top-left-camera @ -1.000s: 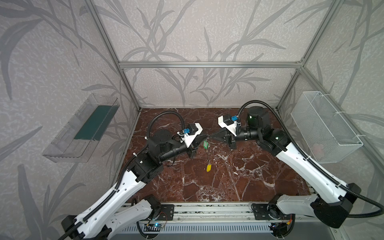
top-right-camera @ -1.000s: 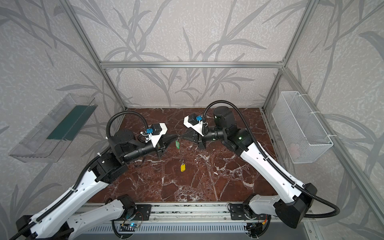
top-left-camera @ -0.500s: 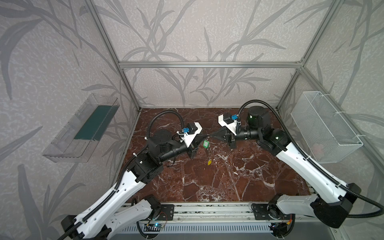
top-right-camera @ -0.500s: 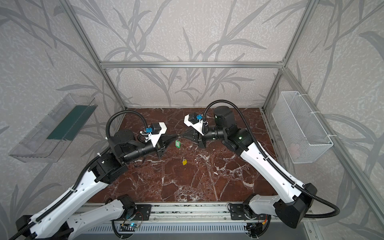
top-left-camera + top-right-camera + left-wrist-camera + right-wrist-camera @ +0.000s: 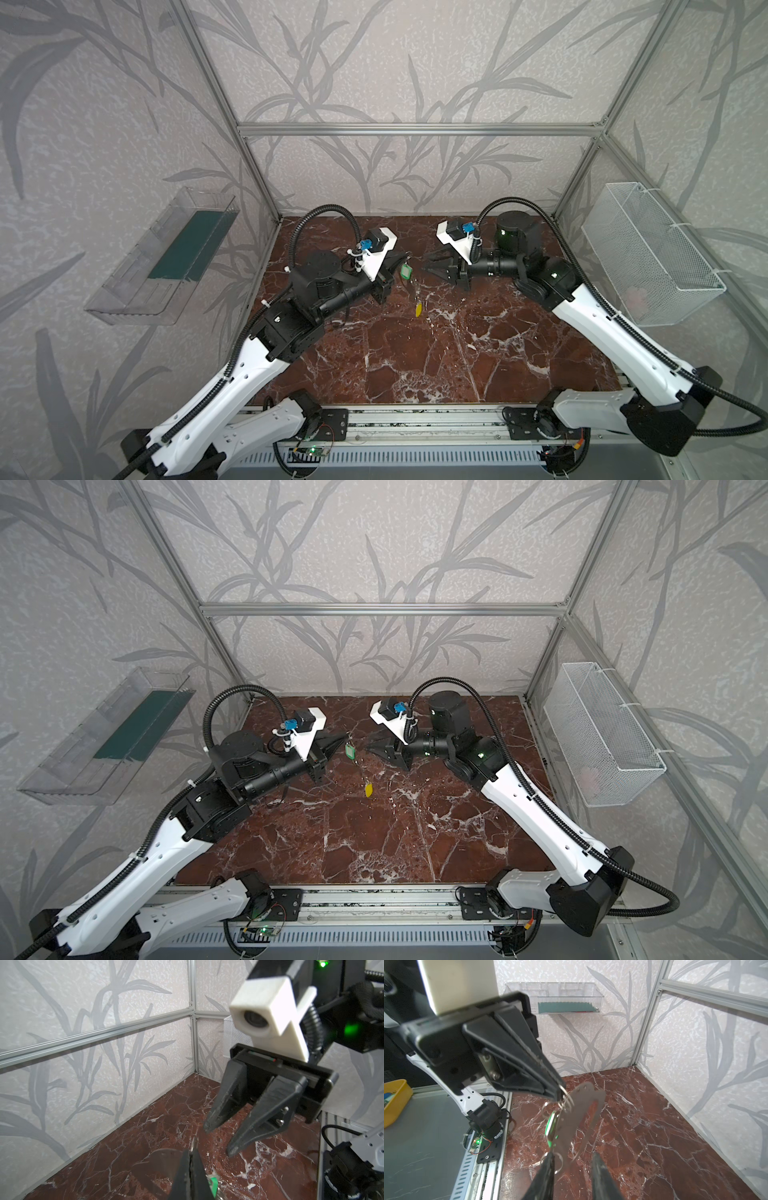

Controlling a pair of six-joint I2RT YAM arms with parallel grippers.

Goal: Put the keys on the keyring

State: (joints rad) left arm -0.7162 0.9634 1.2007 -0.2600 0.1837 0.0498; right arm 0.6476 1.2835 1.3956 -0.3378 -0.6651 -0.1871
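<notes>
Top views show marble tabletop (image 5: 415, 365) enclosed by leaf-patterned walls (image 5: 415, 75).

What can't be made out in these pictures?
- Yellow tag, both top views: too small to tell whether it hangs or rests on the marble tabletop.
- Keyring, left wrist view: mostly hidden behind the left gripper.
- Green-tagged key, right wrist view: blade blurred.
- Wire basket contents, top views: veiled by mesh.

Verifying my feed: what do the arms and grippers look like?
The left arm and right arm: white shells, black joints, black ribbed cable hoses. The left gripper and right gripper: black tapered fingers, white camera mounts, blue plugs. A green light glows on the right arm.
</notes>
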